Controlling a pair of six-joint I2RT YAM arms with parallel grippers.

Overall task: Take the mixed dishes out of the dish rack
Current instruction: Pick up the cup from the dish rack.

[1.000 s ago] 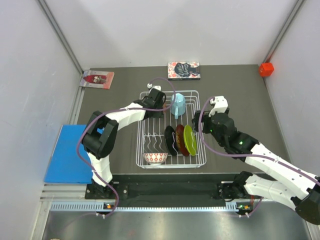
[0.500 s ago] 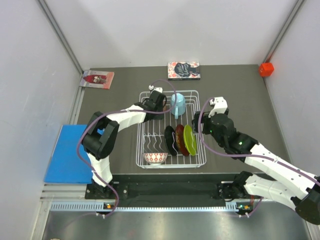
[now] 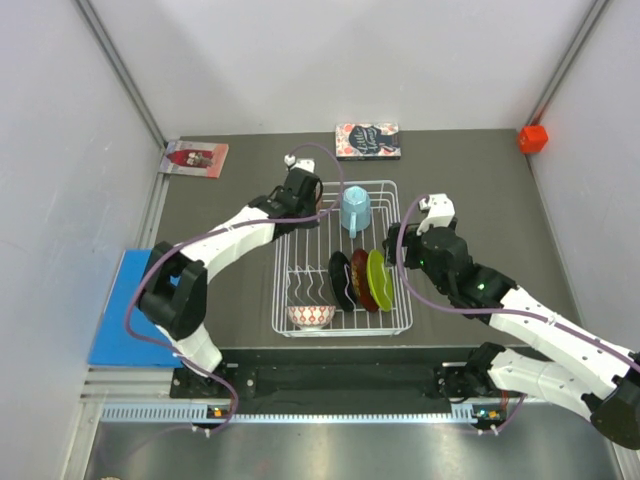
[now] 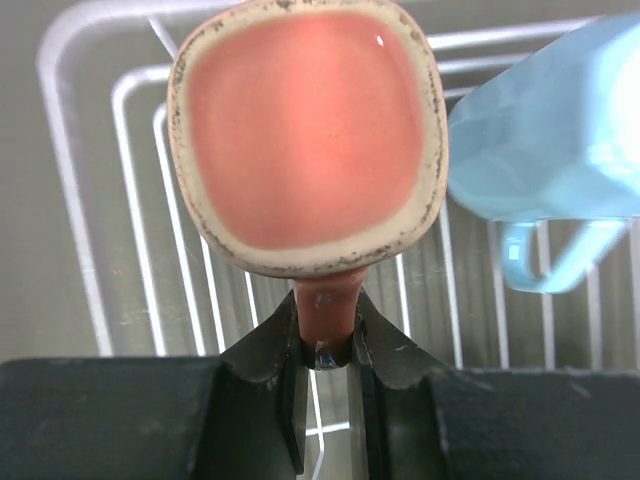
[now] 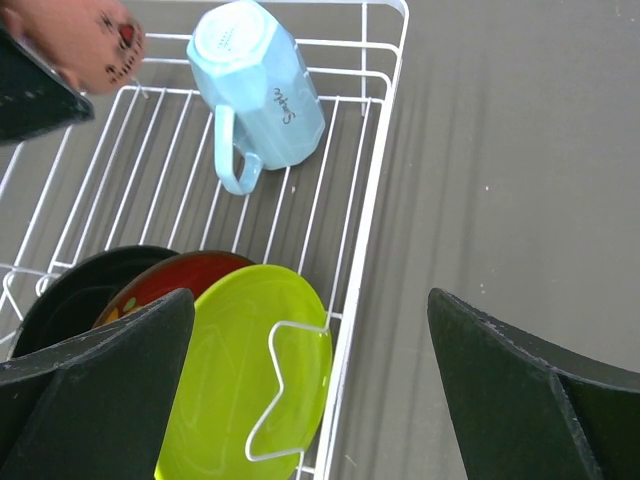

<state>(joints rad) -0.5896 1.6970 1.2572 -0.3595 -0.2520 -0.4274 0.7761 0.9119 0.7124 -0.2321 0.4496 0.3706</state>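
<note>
Dish rack (image 3: 278, 300), centre of top view: one. Inside I count one light-blue mug (image 3: 355, 210) standing upside down, three plates on edge (black plate (image 3: 341, 280), red floral plate (image 3: 361, 280), lime-green plate (image 3: 379, 280)) and one patterned bowl (image 3: 311, 316) at lower left. Left gripper (image 4: 325, 335) pinched tight on the handle of one salmon-pink mug (image 4: 308, 135), over the rack's upper-left corner. Mugs total: two. Right gripper (image 5: 310, 300) spread wide, holding nothing, above the plates.
</note>
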